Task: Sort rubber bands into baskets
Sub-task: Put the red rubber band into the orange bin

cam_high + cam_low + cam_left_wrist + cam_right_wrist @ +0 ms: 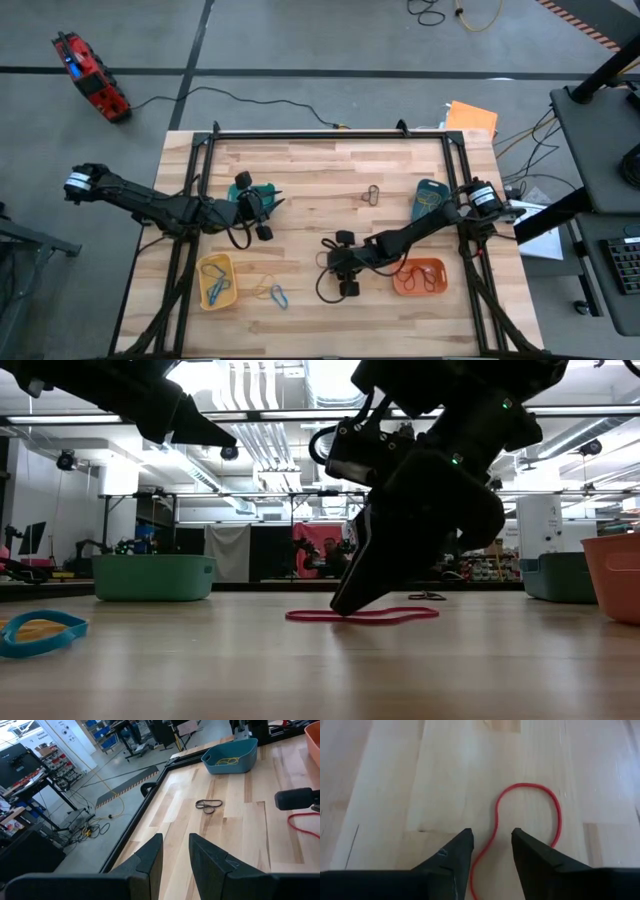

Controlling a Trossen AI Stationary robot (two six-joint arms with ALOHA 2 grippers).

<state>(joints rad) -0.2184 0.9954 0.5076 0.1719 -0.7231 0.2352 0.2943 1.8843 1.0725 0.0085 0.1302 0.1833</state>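
Sorting part done: some bands binned, several loose on the table (300, 180).

Your right gripper (491, 847) sits low at frame centre, fingers spread astride a red band (530, 810) lying flat, not yet pinched. Left gripper (175, 851) hovers by the teal basket (262, 192), fingers slightly apart, holding nothing. Yellow basket (216, 281), blue basket (431, 196) and orange basket (419, 277) hold bands; a grey band (372, 194) and a blue band (279, 295) wait loose.
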